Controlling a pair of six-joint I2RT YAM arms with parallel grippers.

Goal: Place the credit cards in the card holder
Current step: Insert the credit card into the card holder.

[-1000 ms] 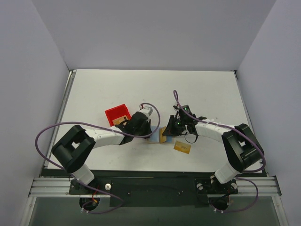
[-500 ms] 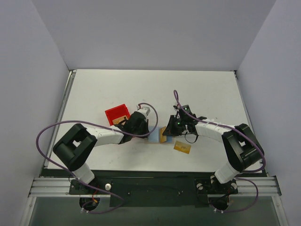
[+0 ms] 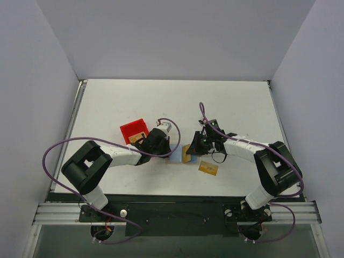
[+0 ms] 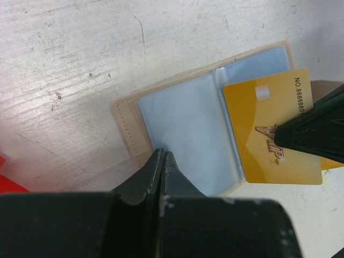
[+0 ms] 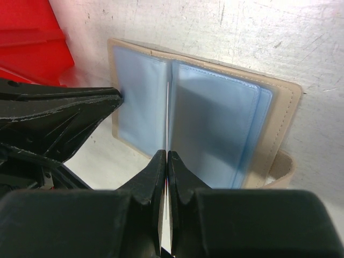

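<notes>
**Pinching and pressing**

My right pincer (image 5: 165, 156) is pinching a thin, shiny yellow plastic card (image 4: 269, 134) over the open, blue-lined tan card holder (image 4: 183, 123). My left pincer (image 4: 162, 157), squeezed tight, is touching its edge. That right pincer is hiding the middle of the card's edge.

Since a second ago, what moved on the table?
The left gripper slid slightly left, uncovering more of the open wallet. Nothing was grabbed or dropped. The right gripper still pinches a yellow card over the wallet; the spare card and red bin stayed put.
</notes>
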